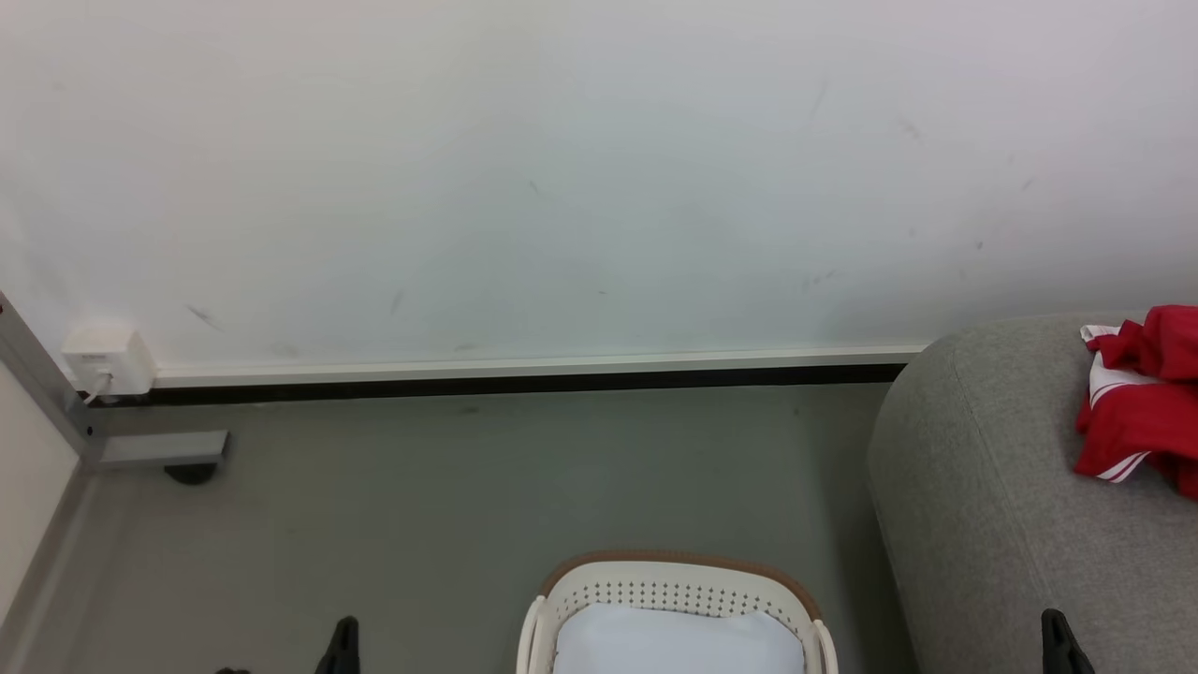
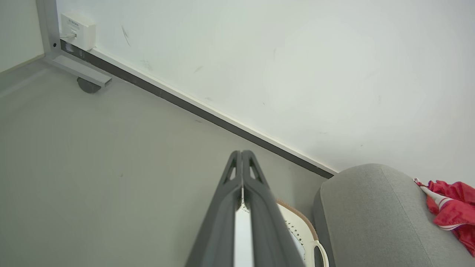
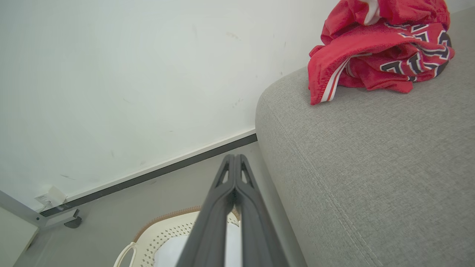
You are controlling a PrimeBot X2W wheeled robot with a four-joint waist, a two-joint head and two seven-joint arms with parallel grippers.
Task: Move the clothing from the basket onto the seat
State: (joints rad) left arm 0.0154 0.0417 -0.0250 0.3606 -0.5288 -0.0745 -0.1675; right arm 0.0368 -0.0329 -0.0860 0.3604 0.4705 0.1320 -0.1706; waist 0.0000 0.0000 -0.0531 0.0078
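Observation:
The red and white clothing (image 1: 1137, 402) lies crumpled on the grey seat (image 1: 1011, 505) at the right, apart from both grippers; its lettering and striped trim show in the right wrist view (image 3: 378, 48), on the seat (image 3: 371, 159). The cream basket (image 1: 674, 585) with a brown rim stands on the floor at the bottom centre, with a plain white cushion (image 1: 679, 641) inside. My left gripper (image 1: 344, 629) pokes up at the lower left, left of the basket. My right gripper (image 1: 1056, 622) rises at the lower right over the seat. Both are shut and empty (image 2: 242, 152) (image 3: 234, 156).
A white wall with a dark baseboard (image 1: 524, 382) runs behind. A grey metal frame leg with a foot (image 1: 159, 454) and a white wall box (image 1: 108, 360) stand at the far left. Grey floor (image 1: 487, 477) lies between basket and wall.

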